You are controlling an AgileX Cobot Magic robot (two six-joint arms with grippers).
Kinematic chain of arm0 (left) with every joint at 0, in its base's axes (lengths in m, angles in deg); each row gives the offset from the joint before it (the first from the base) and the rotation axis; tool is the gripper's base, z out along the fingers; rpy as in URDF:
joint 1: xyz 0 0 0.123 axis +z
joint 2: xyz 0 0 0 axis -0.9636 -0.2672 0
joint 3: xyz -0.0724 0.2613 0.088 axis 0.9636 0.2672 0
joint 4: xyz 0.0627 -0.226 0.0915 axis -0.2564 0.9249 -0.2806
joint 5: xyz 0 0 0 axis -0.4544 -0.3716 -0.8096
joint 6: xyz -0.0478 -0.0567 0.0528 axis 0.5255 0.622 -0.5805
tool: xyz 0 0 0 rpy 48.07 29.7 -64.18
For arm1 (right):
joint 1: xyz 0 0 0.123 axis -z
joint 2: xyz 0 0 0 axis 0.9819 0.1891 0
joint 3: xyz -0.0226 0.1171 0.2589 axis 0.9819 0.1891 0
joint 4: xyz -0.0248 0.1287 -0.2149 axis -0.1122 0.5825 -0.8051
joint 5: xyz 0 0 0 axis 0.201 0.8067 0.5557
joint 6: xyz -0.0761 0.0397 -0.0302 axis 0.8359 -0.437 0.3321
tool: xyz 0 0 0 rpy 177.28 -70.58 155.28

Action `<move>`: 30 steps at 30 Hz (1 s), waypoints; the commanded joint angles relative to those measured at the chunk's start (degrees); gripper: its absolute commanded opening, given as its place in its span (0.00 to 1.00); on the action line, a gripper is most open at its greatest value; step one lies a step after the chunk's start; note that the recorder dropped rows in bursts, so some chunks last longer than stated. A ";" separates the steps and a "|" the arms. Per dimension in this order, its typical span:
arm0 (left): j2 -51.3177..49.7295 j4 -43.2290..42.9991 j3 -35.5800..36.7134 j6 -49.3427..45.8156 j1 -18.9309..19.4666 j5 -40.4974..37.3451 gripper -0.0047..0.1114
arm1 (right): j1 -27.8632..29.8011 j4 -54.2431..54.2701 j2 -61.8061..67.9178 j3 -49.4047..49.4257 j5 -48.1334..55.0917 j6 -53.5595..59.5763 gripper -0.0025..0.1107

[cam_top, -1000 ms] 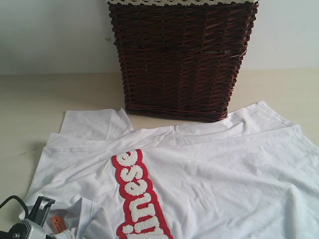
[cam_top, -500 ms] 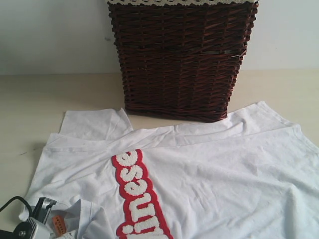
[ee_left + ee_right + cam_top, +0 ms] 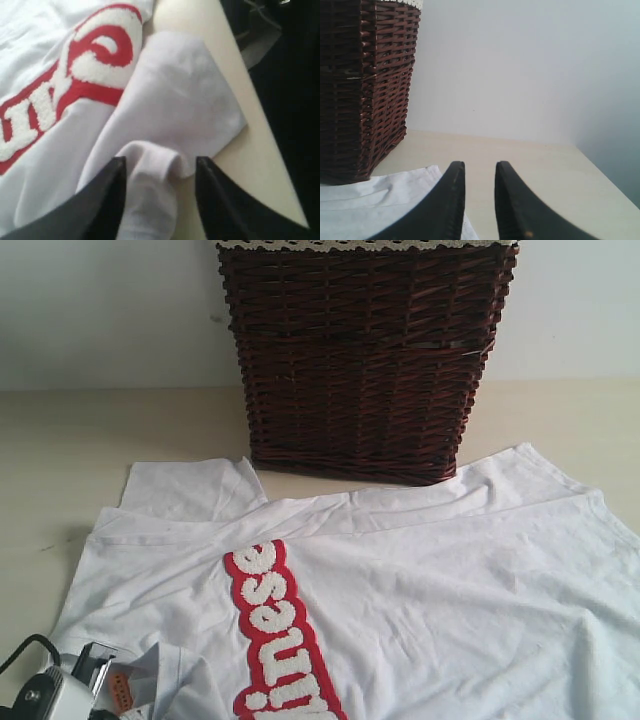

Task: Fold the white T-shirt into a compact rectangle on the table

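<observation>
Pale beige tabletop (image 3: 60, 440) carries the white T-shirt (image 3: 450, 590), spread flat at 6 o'clock of a dark wicker basket (image 3: 360, 360). At 7 o'clock, the left hand (image 3: 160, 162) stands released, fingers apart astride a bunched fold. The right hand (image 3: 479, 167) hangs empty, fingers slightly parted

White T-shirt (image 3: 450, 590), red band (image 3: 243, 655) across the chest: fuzzy white lettering (image 3: 272, 635), turned sideways, running from near to far. Legible: "inese"; the near end is cut off by the frame.

Left wrist view, same band (image 3: 107, 47): partial letters, not readable.

Orange neck tag (image 3: 121, 690): dark marks, too small to read.
</observation>
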 commanded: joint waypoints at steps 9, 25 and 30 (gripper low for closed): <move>-2.40 0.90 0.21 2.88 -0.09 1.73 0.18 | -0.20 0.18 -0.01 0.23 -0.31 0.31 0.23; -1.28 -12.29 0.76 11.90 -0.09 -7.34 0.04 | -0.20 0.18 -0.01 0.23 -0.31 0.31 0.23; 0.85 -12.29 1.98 16.70 -0.09 -0.71 0.04 | -0.20 0.18 -0.01 0.23 -0.31 0.31 0.23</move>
